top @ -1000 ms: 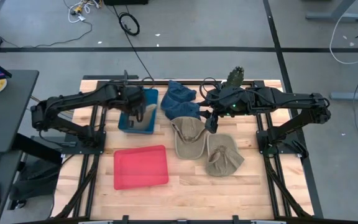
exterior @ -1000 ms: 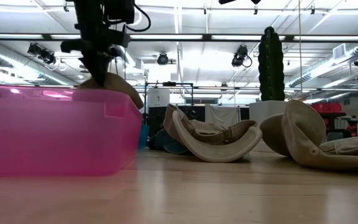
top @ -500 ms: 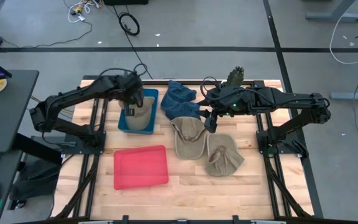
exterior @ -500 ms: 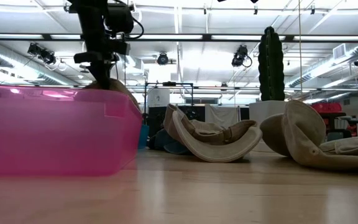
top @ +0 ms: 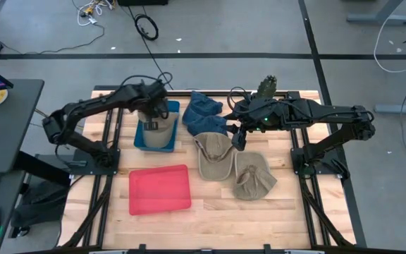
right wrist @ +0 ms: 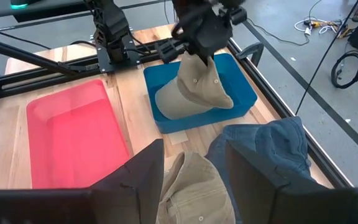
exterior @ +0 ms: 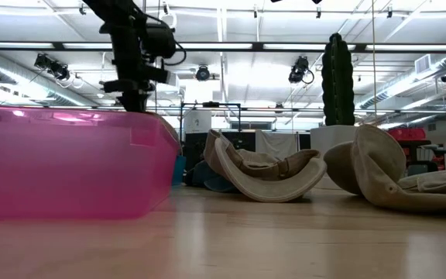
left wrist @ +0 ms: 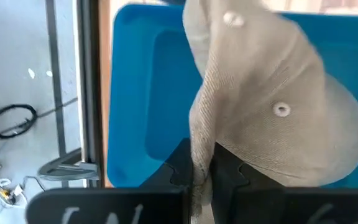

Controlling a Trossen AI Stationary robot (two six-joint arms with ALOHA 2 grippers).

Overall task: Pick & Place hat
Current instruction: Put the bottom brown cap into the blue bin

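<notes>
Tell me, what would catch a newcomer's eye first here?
Probably the left tool pinching a tan hat and holding it in the blue bin at the back of the table. Next, the red bin near the front, and the loose hats lying beside the right tool, which hangs open above them.

Four hats, two bins

An industrial lab is indicated: grey taped concrete floor, loose cables at 12 o'clock, exposed ceiling ducts, a wooden worktable.
</notes>
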